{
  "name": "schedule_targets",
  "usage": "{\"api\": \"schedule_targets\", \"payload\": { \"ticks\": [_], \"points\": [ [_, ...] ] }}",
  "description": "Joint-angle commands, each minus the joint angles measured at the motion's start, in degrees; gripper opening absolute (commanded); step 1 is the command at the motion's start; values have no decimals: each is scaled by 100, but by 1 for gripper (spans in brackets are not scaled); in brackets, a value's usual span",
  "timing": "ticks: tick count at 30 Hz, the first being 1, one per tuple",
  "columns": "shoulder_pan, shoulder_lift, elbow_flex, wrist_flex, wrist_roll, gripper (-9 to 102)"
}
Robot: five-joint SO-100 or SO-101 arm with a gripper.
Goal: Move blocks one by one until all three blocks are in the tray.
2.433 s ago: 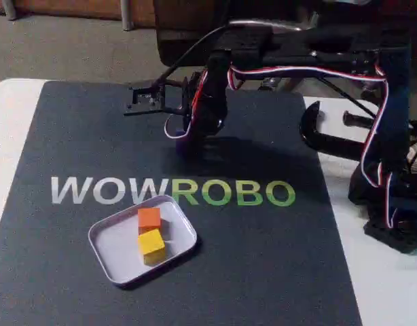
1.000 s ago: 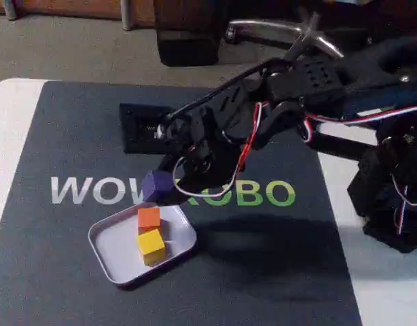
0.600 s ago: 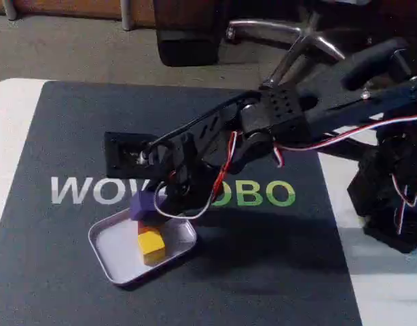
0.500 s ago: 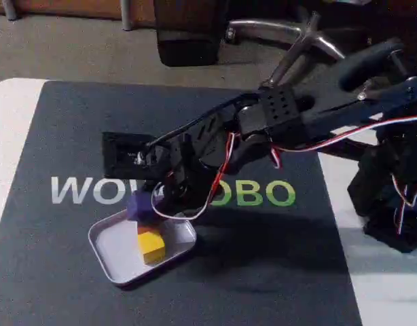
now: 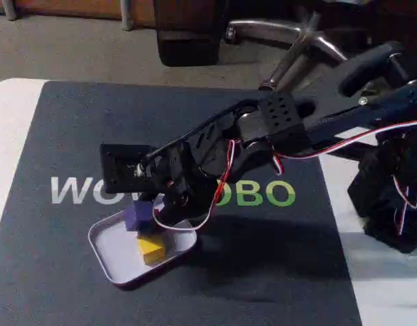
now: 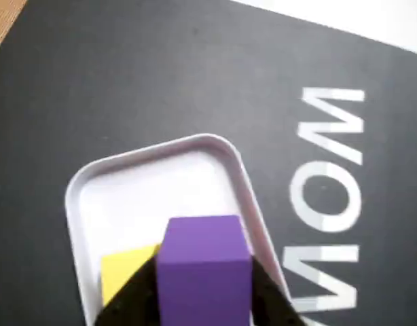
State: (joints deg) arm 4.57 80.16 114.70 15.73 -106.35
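Dark mat; hand clamping purple block.

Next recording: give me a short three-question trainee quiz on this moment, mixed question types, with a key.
1. True or false: the gripper is shut on the purple block.
2. In the fixed view, which block lies in the tray, in front of the purple one? A) green B) yellow C) red
3. Fill in: in the wrist view the purple block hangs above the tray's ____ edge, next to the mat lettering.

Key: 1 true. 2 B, the yellow block. 3 right.
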Motion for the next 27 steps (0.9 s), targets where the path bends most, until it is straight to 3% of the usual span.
{"api": "schedule_targets", "payload": {
  "ticks": [1, 5, 13, 21, 24, 27],
  "points": [
    [-26, 70, -185, -18, -105, 15],
    [9, 114, -185, -18, -193, 26],
    [167, 492, -44, 79, -149, 31],
    [589, 1767, -9, 1503, 79, 30],
    [782, 2373, 176, 1811, 62, 21],
    [984, 2795, 272, 2162, 44, 0]
  ]
}}
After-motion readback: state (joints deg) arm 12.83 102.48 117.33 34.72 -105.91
